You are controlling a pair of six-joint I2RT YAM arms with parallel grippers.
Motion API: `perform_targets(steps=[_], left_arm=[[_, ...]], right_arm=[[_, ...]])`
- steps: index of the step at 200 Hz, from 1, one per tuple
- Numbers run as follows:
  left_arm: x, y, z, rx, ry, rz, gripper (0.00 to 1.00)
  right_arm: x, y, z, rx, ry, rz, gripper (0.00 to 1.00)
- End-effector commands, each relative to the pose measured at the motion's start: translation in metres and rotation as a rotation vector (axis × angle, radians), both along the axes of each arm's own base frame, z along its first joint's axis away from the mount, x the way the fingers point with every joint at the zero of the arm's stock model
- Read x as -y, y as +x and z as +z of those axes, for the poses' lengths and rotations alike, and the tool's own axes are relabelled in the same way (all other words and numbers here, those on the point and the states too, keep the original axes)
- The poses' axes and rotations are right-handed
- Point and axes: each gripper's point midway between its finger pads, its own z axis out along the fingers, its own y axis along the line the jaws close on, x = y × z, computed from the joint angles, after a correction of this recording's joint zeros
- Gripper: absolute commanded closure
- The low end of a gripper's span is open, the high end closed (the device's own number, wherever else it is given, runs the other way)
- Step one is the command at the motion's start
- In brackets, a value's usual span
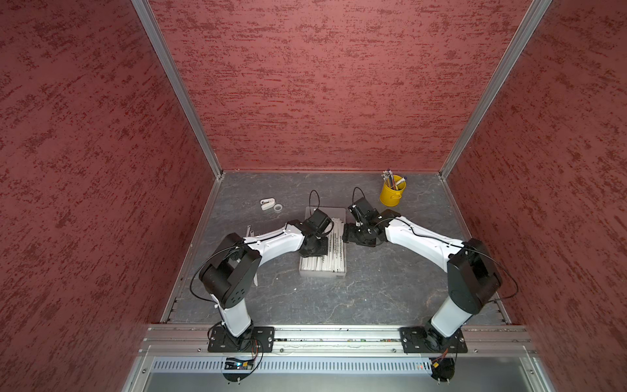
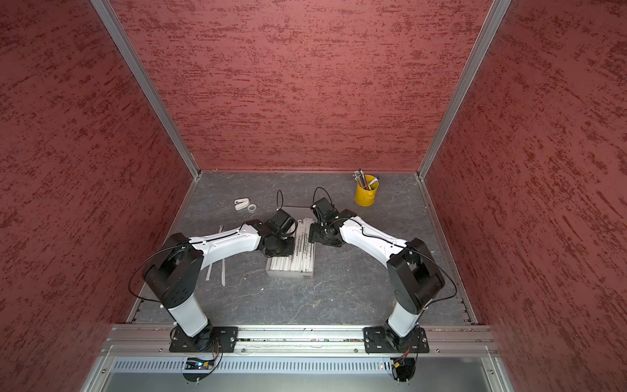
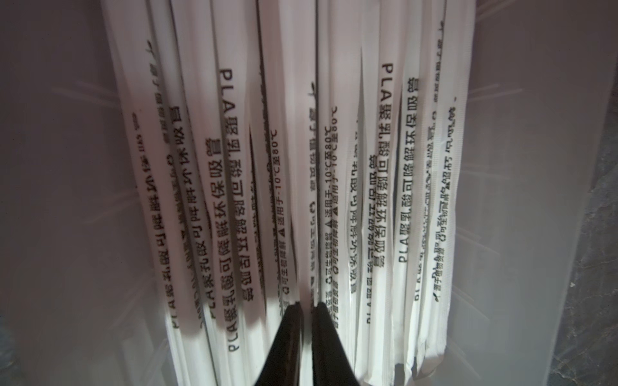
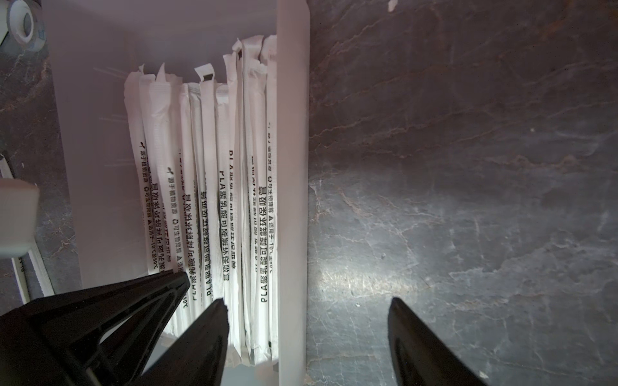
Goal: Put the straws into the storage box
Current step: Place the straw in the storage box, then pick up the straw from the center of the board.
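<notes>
Several white paper-wrapped straws [image 1: 334, 258] [image 2: 303, 258] [image 3: 384, 187] [image 4: 227, 200] lie side by side in the translucent storage box [image 1: 322, 273] [image 2: 290, 273] [image 4: 292, 167] at mid-table. My left gripper [image 1: 314, 251] [image 2: 278, 249] [image 3: 307, 304] points down into the box. Its jaws stand a narrow slit apart, and one straw runs along under that slit. My right gripper [image 1: 349, 234] [image 2: 314, 234] [image 4: 306, 300] is wide open astride the box's right wall, one finger over the straws, one over the table. Two loose straws [image 2: 223, 268] lie on the table under the left arm.
A yellow cup of pens [image 1: 390, 195] [image 2: 365, 195] stands at the back right. A tape roll [image 1: 278, 207] [image 4: 21, 23] and a small white dispenser [image 1: 267, 203] lie at the back left of the box. Red walls close three sides.
</notes>
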Motion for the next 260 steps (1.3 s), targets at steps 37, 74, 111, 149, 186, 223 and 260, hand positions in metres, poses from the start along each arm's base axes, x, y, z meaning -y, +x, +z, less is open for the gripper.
perform_targets(steps=[37, 74, 111, 149, 186, 223, 260], left_arm=[[-0.017, 0.016, 0.048, 0.102, 0.032, 0.008, 0.61], [-0.095, 0.001, 0.079, 0.115, 0.056, 0.193, 0.44], [-0.196, -0.017, 0.054, 0.028, 0.090, 0.452, 0.35], [-0.237, -0.011, 0.026, -0.015, 0.128, 0.550, 0.33], [-0.247, -0.003, 0.004, -0.068, 0.179, 0.551, 0.34], [-0.247, 0.003, -0.013, -0.117, 0.160, 0.567, 0.39], [-0.248, 0.009, -0.028, -0.151, 0.123, 0.581, 0.46]], right_arm=[[-0.003, 0.000, 0.002, 0.002, 0.010, 0.007, 0.24], [-0.009, 0.000, 0.011, 0.024, 0.019, 0.022, 0.24], [-0.031, -0.004, 0.006, 0.021, 0.035, 0.067, 0.25], [-0.046, -0.007, 0.004, 0.022, 0.055, 0.098, 0.25], [-0.048, -0.007, 0.001, 0.017, 0.041, 0.124, 0.25], [-0.046, -0.006, 0.003, 0.030, 0.031, 0.130, 0.25], [-0.045, -0.006, 0.007, 0.039, 0.034, 0.124, 0.25]])
